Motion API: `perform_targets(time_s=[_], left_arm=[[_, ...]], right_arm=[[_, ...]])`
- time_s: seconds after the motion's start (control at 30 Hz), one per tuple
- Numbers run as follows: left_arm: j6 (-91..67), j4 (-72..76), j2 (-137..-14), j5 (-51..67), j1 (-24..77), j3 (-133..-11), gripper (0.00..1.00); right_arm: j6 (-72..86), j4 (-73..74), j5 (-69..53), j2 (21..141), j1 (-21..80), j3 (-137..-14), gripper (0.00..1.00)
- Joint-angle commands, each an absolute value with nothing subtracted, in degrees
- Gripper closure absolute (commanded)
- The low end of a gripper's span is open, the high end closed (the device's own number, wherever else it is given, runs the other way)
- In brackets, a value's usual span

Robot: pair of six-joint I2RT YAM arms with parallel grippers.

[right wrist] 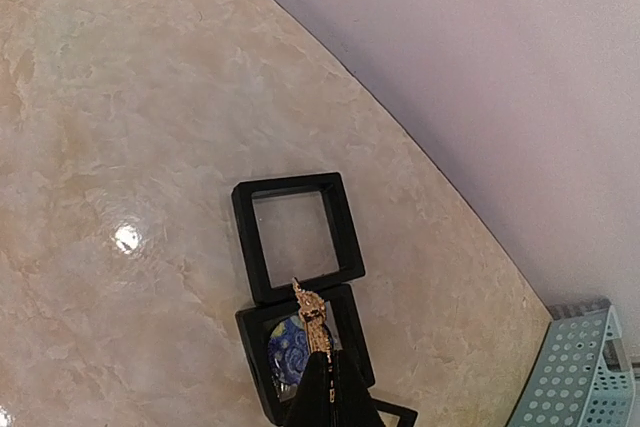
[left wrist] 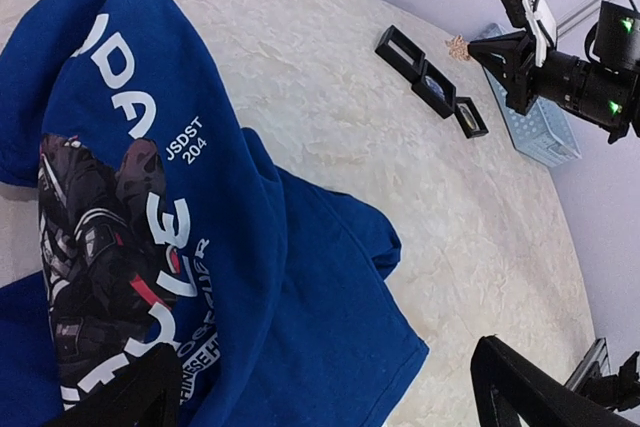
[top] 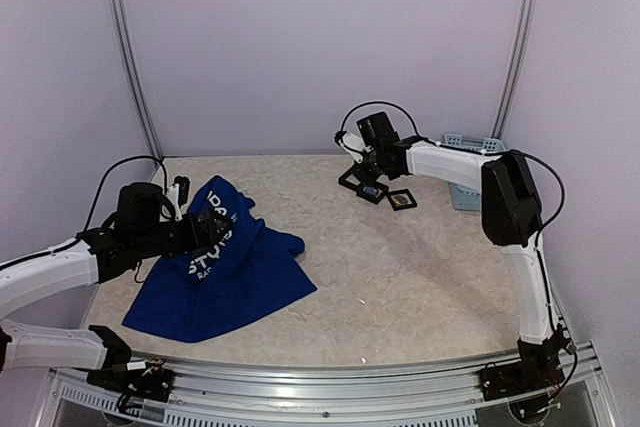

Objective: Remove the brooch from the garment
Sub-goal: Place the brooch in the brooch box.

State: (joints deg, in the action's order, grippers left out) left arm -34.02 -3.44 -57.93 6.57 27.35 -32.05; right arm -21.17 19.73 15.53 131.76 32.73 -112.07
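Note:
The garment, a royal-blue T-shirt with white lettering and a dark graphic, lies crumpled at the table's left. My left gripper hovers over it, open, its black fingers wide apart with nothing between them. At the back right, my right gripper is shut on a small gold brooch, which sticks out past its tips. The brooch is away from the shirt, held just above a row of black square frames. One frame is empty; the one beside it holds a round blue piece.
A light-blue perforated basket stands at the back right by the wall, close behind the right arm. A third black frame lies beside the other two. Walls close in the table on three sides.

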Motion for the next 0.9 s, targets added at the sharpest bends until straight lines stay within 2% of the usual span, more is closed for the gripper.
perform_targets(time_s=[0.0, 0.4, 0.87], left_arm=[[-31.65, 2.9, -61.27, 6.05, 26.98, -31.16, 0.01], [-31.21, 9.44, -66.03, 6.21, 28.07, -28.72, 0.01], [-28.92, 13.44, -70.63, 6.75, 29.6, -28.75, 0.01]], right_arm=[[-26.91, 17.16, 17.81, 137.16, 31.85, -117.13, 1.0], [-35.1, 18.26, 19.56, 147.39, 30.67, -128.61, 1.0], [-38.78, 16.51, 18.9, 151.4, 30.67, -131.67, 1.0]])
